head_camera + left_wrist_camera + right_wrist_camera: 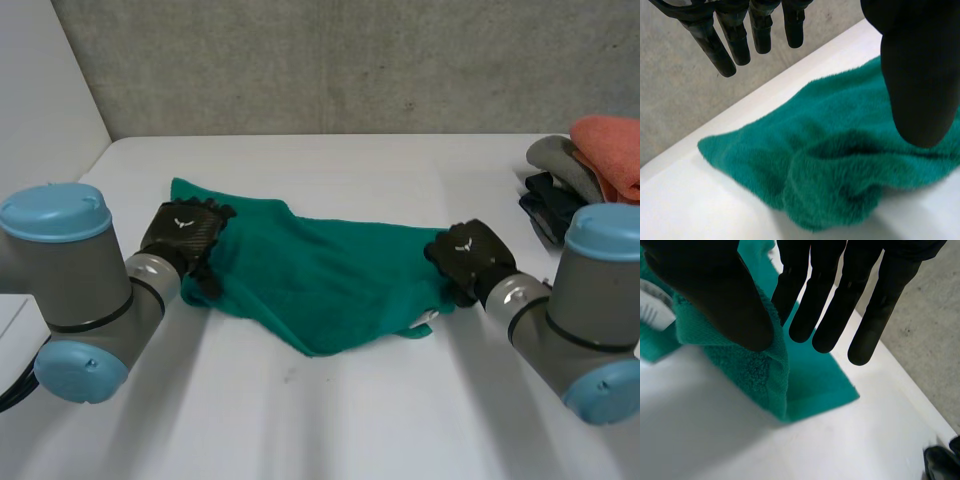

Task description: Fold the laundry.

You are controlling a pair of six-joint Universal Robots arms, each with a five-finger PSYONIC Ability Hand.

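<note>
On my feed I see the left arm [85, 285] and right arm [585, 315] as thick grey tubes with round light-blue caps at the joints, each ending in a black hand, left hand [185, 232] and right hand [468, 255], with a small white mark on its back.

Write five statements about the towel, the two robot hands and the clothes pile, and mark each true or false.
1. A green towel lies crumpled on the white table. True.
2. The left robot hand pinches the towel. False: its fingers are straight and apart from the thumb, over the towel.
3. The right robot hand holds the towel's edge between thumb and fingers. True.
4. The pile of clothes sits beside the left robot hand. False: it sits beyond the right arm, on the table's far right.
5. Both robot hands are at the same end of the towel. False: they are at opposite ends.
</note>
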